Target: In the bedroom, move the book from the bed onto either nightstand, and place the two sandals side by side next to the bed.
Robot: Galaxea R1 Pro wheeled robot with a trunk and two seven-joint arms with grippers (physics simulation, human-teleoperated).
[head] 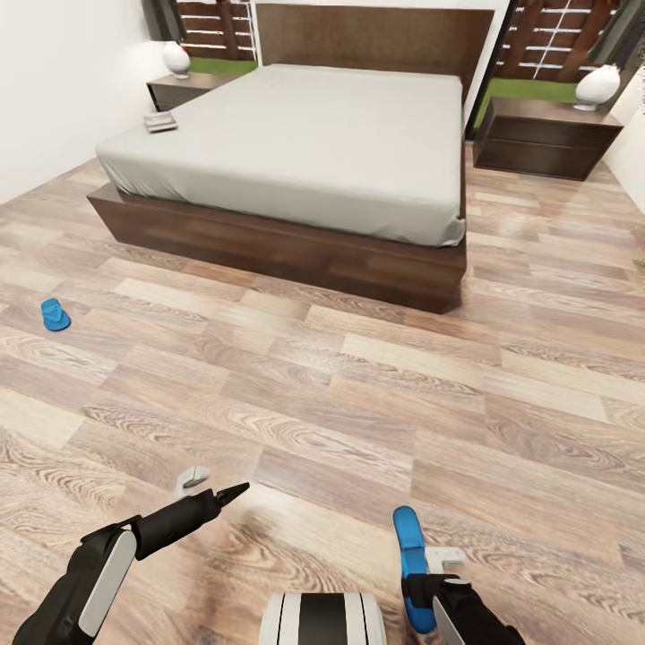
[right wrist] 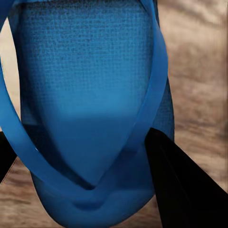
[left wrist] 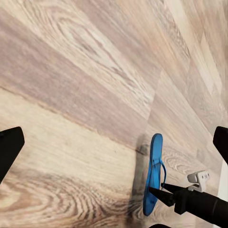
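One blue sandal (head: 408, 551) hangs on edge just above the floor at the bottom right, with my right gripper (head: 417, 587) shut on its lower end. In the left wrist view the same sandal (left wrist: 153, 171) is pinched by the right gripper (left wrist: 159, 192). The right wrist view has its sole and straps (right wrist: 90, 80) close up between dark fingers (right wrist: 185, 185). The other sandal (head: 55, 314) lies flat on the floor at the far left. My left gripper (head: 218, 485) is open and empty over bare floor. The book (head: 161, 122) lies on the bed's (head: 296, 134) left edge, beside the left nightstand (head: 184, 90).
A second nightstand (head: 545, 136) stands right of the bed. Each nightstand carries a white lamp (head: 176, 59). The bed's dark wooden frame (head: 287, 246) runs across the middle. Wood-plank floor (head: 358, 394) stretches between me and the bed. A white wall closes the left side.
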